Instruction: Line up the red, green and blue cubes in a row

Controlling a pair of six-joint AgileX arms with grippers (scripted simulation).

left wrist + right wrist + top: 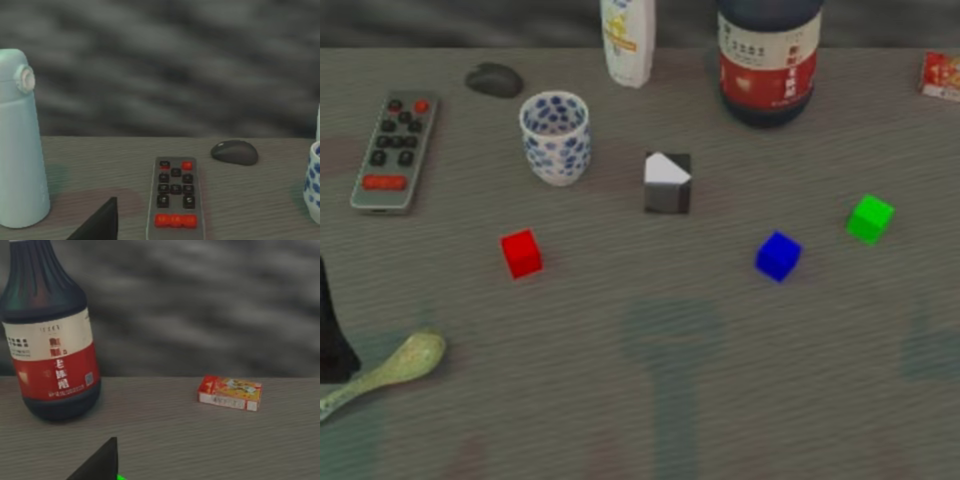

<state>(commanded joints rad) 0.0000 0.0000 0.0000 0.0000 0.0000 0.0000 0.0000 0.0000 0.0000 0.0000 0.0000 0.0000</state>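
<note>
The three cubes lie scattered, not yet in a row. The red cube [521, 253] sits on the left half of the worktop [650, 400], below the spotted cup [555, 137] and well apart from the other two. The blue cube [778, 256] lies on the right half, with the green cube [870, 218] near it, further right and a little higher. A grey, black and white block [667, 182] stands between the two groups, above the line a row would take.

What the coming move turns on, as I judge it, is which arm is nearer which cube: red falls to my left arm, blue and green to my right. My left arm shows only as a dark shape [334, 330] at the left edge of the top view, down beside the spoon [390, 368], so the red cube lies to its right and slightly up the worktop. My right arm is not in the top view at all. Each wrist view shows just one dark tip of my fingers, left [100, 222] and right [100, 460], so I cannot tell how far either pair is open, and I see nothing held in either.

A sliver of green [120, 477] at the edge of the right wrist view suggests the green cube sits just under that arm.

As for containers, the spotted cup stands upright and looks empty from above. The dark sauce bottle [768, 55] and the white bottle [628, 40] stand upright at the back edge
</note>
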